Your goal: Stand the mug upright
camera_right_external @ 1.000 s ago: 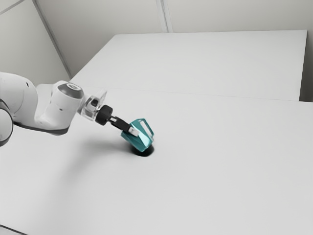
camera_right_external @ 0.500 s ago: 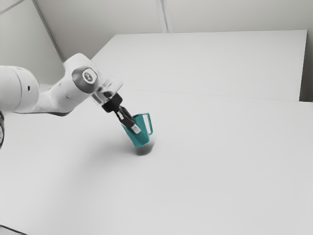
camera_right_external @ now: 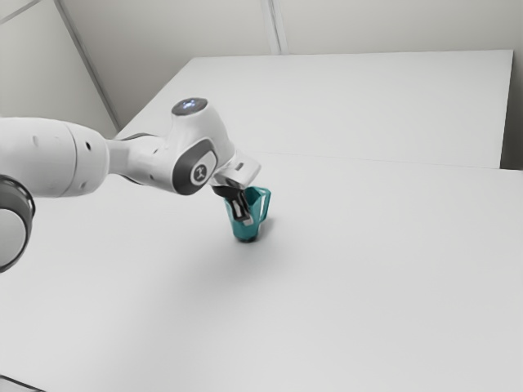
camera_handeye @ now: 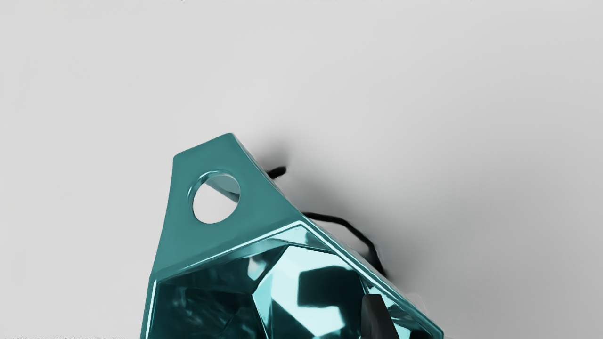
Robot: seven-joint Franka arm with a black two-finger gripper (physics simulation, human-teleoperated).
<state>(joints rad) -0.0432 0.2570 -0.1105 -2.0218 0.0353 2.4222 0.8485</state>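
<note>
In the exterior view my gripper reaches down at the teal mug, pinching its side wall. The mug stands close to upright, its opening up and its handle toward the exterior view's right. Its base is at or just over the tabletop; I cannot tell whether it touches. In the wrist view the faceted mug shows its open mouth and the handle's flat top with a round hole. There my gripper has one dark finger inside the mouth, while the other, outside the wall, is mostly hidden.
The white table extends around the mug on every side. Farther back lies another pale flat surface, with a wall behind it. A dark shadow lies beside the mug in the wrist view.
The mug has turned from strongly tilted to nearly upright and shifted slightly toward the exterior view's right, held by my gripper. My hand has swung over to point more steeply down.
</note>
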